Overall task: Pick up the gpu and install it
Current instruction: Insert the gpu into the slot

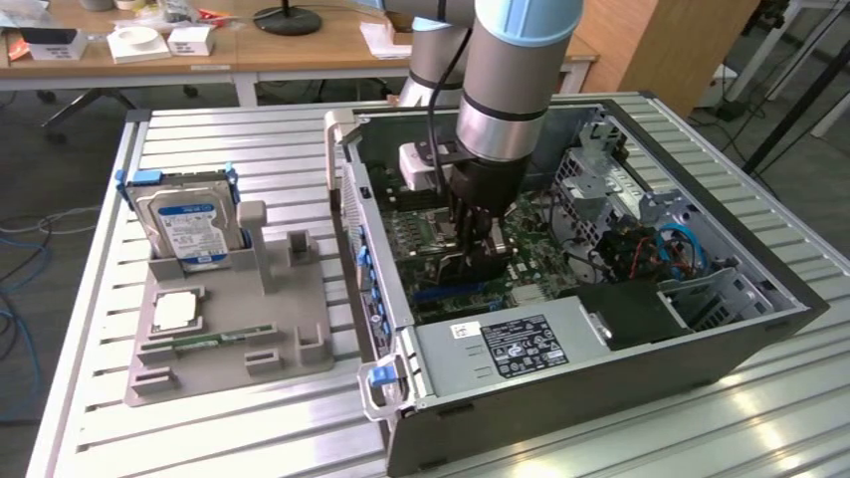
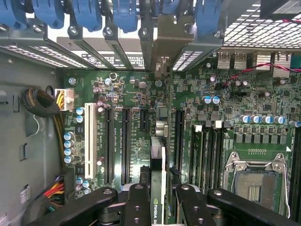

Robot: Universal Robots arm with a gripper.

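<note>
The gpu (image 2: 158, 162) is a thin card seen edge-on, with a greenish edge and a grey metal bracket (image 2: 170, 44) at its far end. My gripper (image 2: 159, 195) is shut on it, one black finger (image 2: 137, 197) on each side. In the exterior view the gripper (image 1: 479, 227) reaches down into the open computer case (image 1: 743, 334), holding the dark gpu (image 1: 468, 267) upright just over the green motherboard (image 2: 127, 89). The card hangs in line with the long black expansion slots (image 2: 178, 136). I cannot tell whether its lower edge touches a slot.
Blue card-retainer latches (image 2: 89, 14) line the case's rear wall. An empty CPU socket (image 2: 256, 183) lies beside the slots, and cable bundles (image 2: 40, 103) run along the case wall. Outside, a grey fixture (image 1: 226, 334) holds a hard drive (image 1: 186, 224) and a CPU chip (image 1: 179, 311).
</note>
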